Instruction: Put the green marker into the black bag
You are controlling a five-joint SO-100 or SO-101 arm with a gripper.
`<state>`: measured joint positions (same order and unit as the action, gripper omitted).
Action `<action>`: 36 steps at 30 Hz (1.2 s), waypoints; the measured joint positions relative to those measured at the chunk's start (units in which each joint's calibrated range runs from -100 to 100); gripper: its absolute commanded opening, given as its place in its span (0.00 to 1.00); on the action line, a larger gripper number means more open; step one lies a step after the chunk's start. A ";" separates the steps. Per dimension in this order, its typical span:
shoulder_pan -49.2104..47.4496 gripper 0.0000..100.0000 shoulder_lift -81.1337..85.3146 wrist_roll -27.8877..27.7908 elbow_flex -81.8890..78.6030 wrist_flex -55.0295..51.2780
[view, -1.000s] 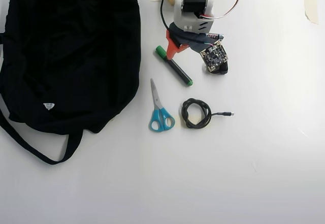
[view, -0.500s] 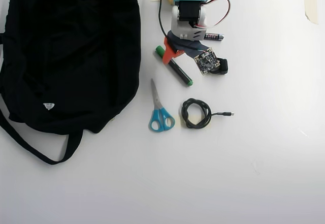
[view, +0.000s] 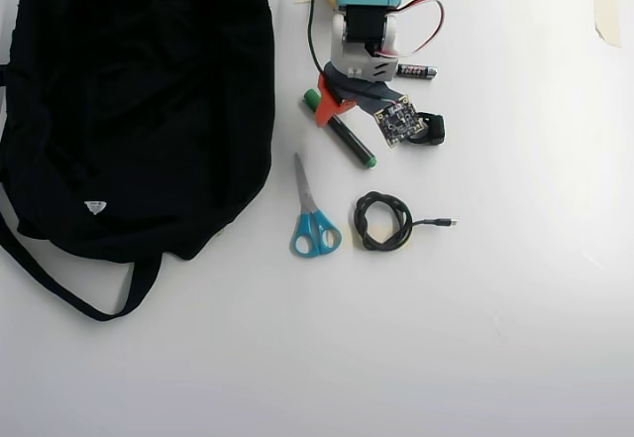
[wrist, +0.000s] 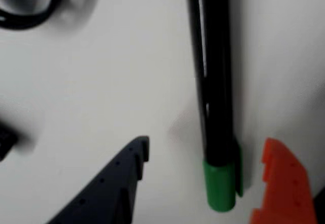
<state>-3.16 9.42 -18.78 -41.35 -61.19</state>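
Observation:
The green marker [wrist: 214, 82] lies on the white table, its black barrel running up the wrist view and its green cap [wrist: 222, 186] at the bottom. My gripper [wrist: 205, 145] is open and low over the cap end, with the dark finger [wrist: 119, 181] to the left and the orange finger [wrist: 284, 183] just to the right of the cap. In the overhead view the marker [view: 349, 140] lies diagonally under the gripper [view: 332, 108]. The black bag [view: 139, 100] lies flat to the left, apart from the marker.
Blue-handled scissors [view: 315, 221] and a coiled black cable [view: 382, 221] lie below the marker in the overhead view. A battery [view: 417, 72] and a small black ring-like object [view: 432, 128] lie to the arm's left. The bag's strap [view: 59, 283] trails at the lower left.

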 measured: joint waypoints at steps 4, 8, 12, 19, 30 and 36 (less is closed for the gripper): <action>0.96 0.29 -3.57 -0.20 0.47 1.55; 1.40 0.29 -6.72 -0.20 2.36 1.72; 1.40 0.29 -9.05 -0.20 3.62 1.72; 1.40 0.29 -10.63 -0.20 4.48 1.72; 1.47 0.12 -10.54 -0.20 4.80 1.89; 1.47 0.02 -10.54 -0.24 5.03 2.06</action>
<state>-1.69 -1.12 -19.02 -36.32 -59.12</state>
